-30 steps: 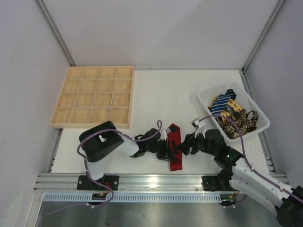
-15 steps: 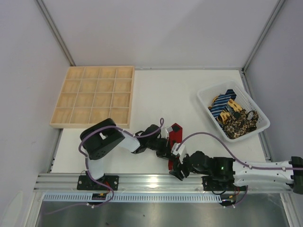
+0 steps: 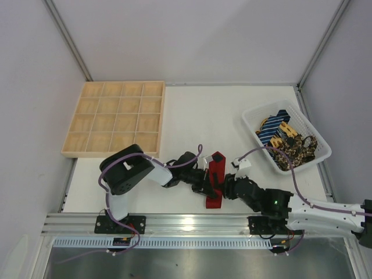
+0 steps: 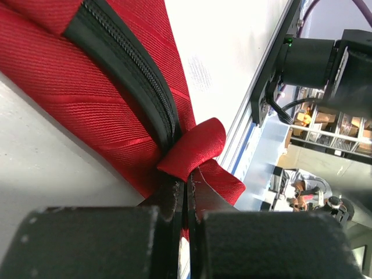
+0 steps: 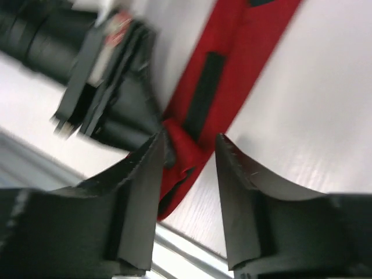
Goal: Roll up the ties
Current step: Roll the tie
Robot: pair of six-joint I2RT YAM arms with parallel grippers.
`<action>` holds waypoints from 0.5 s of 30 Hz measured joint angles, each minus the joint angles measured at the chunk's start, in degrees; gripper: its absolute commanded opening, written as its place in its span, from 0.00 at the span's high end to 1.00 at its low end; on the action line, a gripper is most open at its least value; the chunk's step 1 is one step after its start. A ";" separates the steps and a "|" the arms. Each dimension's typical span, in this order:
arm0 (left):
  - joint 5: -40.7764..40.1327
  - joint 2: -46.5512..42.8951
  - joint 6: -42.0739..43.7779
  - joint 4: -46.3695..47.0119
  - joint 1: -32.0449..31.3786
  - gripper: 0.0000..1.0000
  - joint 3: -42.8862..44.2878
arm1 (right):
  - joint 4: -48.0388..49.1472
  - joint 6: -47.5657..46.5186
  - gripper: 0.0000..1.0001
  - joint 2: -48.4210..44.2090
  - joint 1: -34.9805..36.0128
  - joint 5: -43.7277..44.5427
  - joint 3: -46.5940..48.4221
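The red tie (image 3: 215, 180) runs near to far; the left gripper (image 3: 210, 187) pinches its near fold from the left; the right gripper (image 5: 187, 152), jaws apart, straddles that fold.

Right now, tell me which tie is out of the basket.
The red tie: it lies on the table between both arms, pinched by the left gripper; the other ties sit heaped in the white basket.

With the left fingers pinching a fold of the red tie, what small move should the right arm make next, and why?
Probably ease the right gripper down and close on the red tie beside the left gripper. The left fingers are shut on a curled fold near the tie's end, while the right fingers stand apart straddling that same fold, so a second grip would let the roll start.
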 measured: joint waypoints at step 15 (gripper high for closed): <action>-0.35 -1.79 0.42 0.28 0.31 1.00 -2.43 | 9.49 10.03 1.00 9.20 -17.20 -14.21 -7.54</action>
